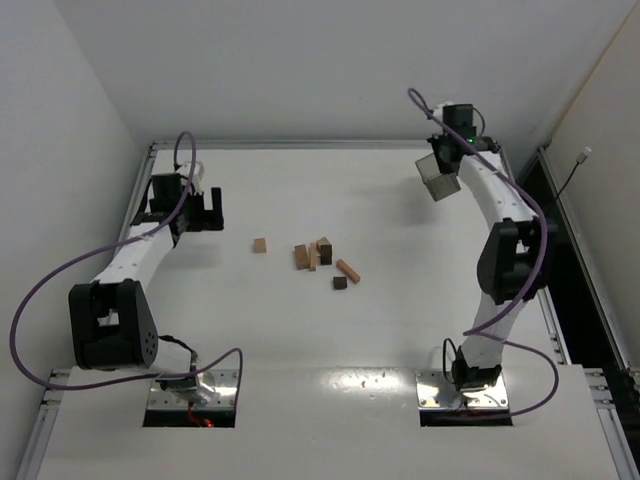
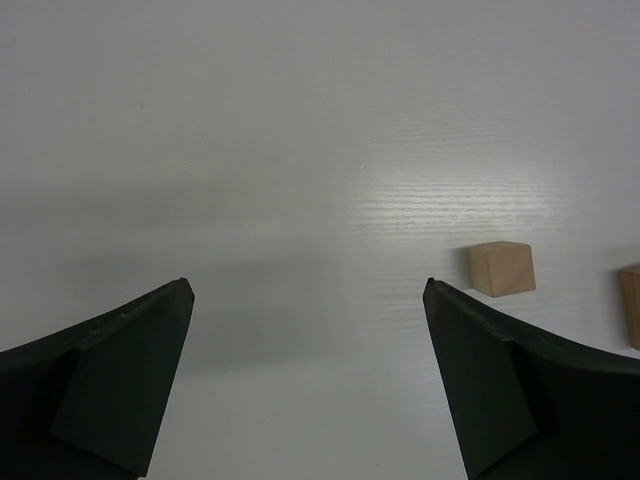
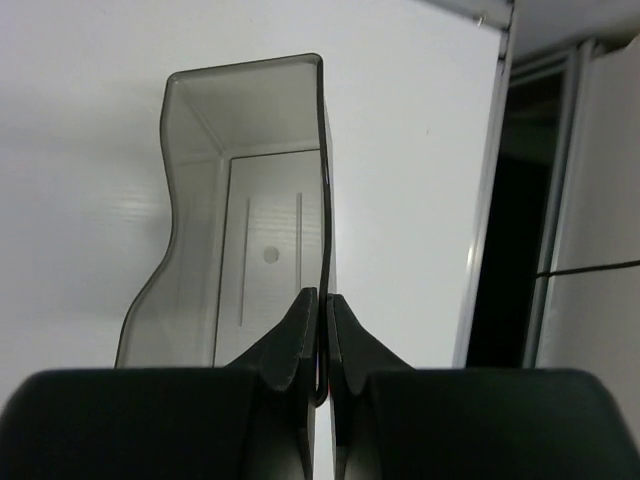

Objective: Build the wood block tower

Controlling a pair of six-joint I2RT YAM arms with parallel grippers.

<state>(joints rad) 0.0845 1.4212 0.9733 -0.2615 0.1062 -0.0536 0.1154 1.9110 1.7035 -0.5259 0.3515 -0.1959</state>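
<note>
Small wood blocks lie loose on the white table (image 1: 400, 330), with no tower standing. A tan cube (image 1: 260, 245) sits alone on the left, and the left wrist view shows this tan cube (image 2: 501, 268) just right of my fingers. A tight group of tan and dark blocks (image 1: 312, 255) lies in the middle. A long tan block (image 1: 348, 270) and a dark cube (image 1: 340, 283) lie beside the group. My left gripper (image 1: 207, 212) (image 2: 308, 285) hangs open over bare table left of the cube. My right gripper (image 1: 447, 165) (image 3: 322, 295) is shut on the tray's wall.
The dark translucent plastic tray (image 1: 438, 177) (image 3: 250, 200) hangs tilted and empty at the far right, held above the table. A metal rail (image 1: 555, 300) and a dark gap run along the table's right edge. Another tan block (image 2: 631, 305) shows at the left wrist view's right edge.
</note>
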